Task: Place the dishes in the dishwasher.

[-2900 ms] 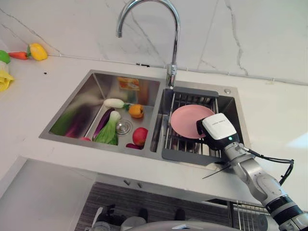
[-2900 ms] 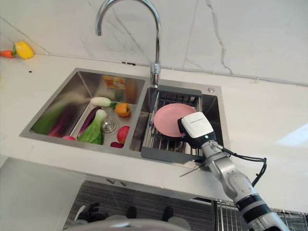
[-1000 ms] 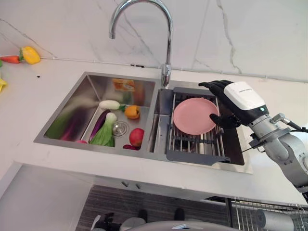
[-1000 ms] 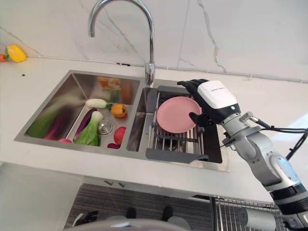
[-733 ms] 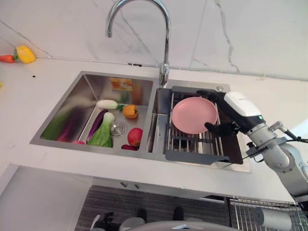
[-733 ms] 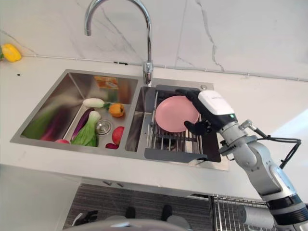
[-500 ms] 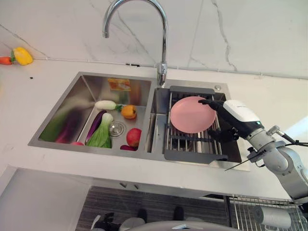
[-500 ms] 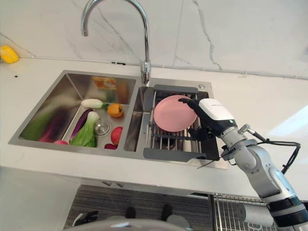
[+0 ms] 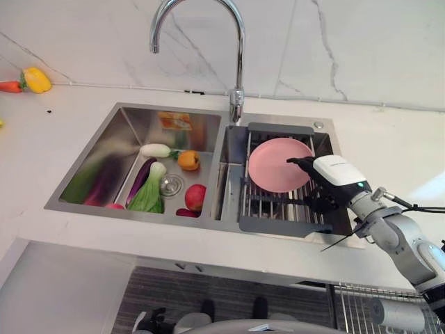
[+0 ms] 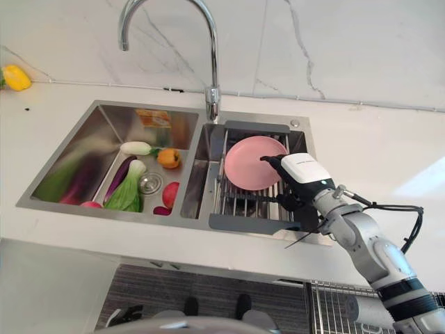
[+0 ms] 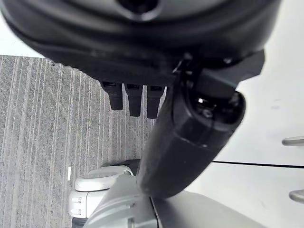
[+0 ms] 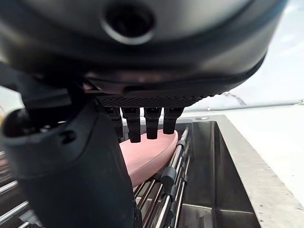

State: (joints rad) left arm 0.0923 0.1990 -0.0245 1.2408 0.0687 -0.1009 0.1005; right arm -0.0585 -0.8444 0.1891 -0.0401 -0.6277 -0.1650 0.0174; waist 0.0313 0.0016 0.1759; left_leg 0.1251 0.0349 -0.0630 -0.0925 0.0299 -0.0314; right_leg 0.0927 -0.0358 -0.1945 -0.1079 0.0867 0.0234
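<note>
stainless steel sink (image 9: 132, 122) first, its right basin carrying a dark wire rack (image 9: 278, 209), and in that rack we see the pink plate (image 9: 274, 165) lying tilted against the bars. our right hand (image 10: 300, 174) sits over the plate's right edge with fingers straight, gripping nothing yet. we judge the plate stiff, light and slick, best pinched at its raised right rim.

Plate (image 9: 279, 163) on rack (image 9: 278, 206) in sink's (image 9: 132, 118) right basin.
</note>
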